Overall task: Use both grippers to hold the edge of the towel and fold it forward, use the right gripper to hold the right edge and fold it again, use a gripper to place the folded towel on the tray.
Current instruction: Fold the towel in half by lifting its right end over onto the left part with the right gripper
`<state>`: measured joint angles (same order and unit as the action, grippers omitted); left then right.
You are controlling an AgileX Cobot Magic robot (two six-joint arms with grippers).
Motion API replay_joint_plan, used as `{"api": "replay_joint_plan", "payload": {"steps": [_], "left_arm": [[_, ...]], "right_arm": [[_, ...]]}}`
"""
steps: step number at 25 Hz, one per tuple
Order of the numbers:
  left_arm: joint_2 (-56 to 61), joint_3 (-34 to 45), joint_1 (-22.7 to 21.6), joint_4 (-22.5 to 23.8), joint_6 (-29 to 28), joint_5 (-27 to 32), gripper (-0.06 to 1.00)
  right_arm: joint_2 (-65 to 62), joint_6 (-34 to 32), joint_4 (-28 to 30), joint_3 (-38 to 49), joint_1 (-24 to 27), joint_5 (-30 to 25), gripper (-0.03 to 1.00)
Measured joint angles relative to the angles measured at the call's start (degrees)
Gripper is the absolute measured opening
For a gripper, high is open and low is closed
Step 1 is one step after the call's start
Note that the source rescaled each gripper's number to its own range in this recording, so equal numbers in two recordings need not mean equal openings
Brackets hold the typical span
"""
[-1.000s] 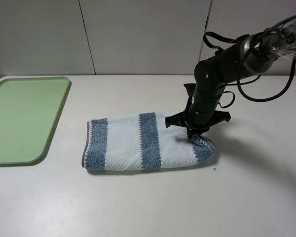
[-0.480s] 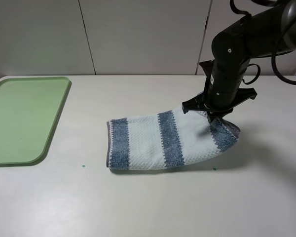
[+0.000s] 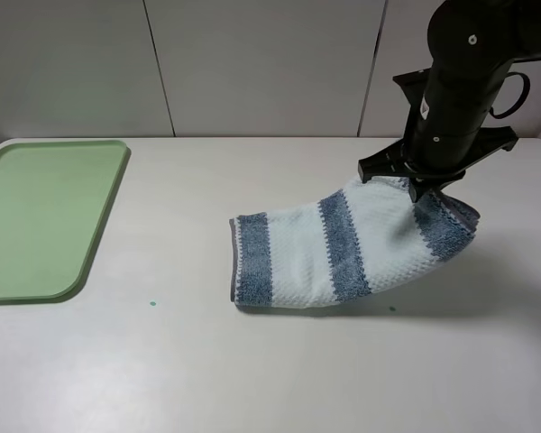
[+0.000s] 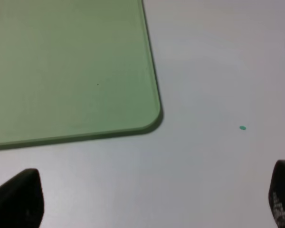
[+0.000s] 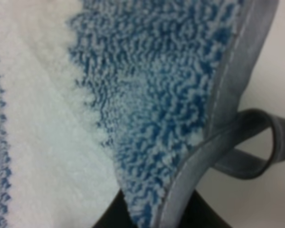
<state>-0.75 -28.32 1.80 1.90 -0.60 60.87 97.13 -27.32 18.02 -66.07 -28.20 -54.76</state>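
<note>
The black pointed right claw (image 3: 421, 191) pinches the grey-stitched hem (image 3: 470, 212) of the thick blue-and-white striped waffle towel (image 3: 325, 257), holding it raised near the tabletop's (image 3: 252, 370) right edge. This looks like the second fold, so next the hem goes across onto the resting end. The left claw (image 4: 149, 202) gapes wide beside the flat light green plastic tray (image 3: 45, 216).

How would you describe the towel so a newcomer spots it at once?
Start at the white table, then look right of the light green tray, under the black right gripper. The towel is the only cloth there, with broad blue-grey and pale stripes, its right end pinched and lifted.
</note>
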Motion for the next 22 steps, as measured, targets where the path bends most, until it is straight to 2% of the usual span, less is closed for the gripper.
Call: {"api": "replay_joint_plan", "payload": {"steps": [10, 18, 22], "left_arm": [[0.0, 0.0, 0.0, 0.0, 0.0, 0.0, 0.93], [0.0, 0.0, 0.0, 0.0, 0.0, 0.0, 0.93], [0.0, 0.0, 0.0, 0.0, 0.0, 0.0, 0.93]], "right_arm": [[-1.6, 2.1, -0.1, -7.9, 0.0, -10.3, 0.07], [-1.6, 2.3, -2.7, -8.2, -0.2, -10.6, 0.07], [-1.6, 2.3, -4.7, -8.2, -0.2, -9.0, 0.07]]}}
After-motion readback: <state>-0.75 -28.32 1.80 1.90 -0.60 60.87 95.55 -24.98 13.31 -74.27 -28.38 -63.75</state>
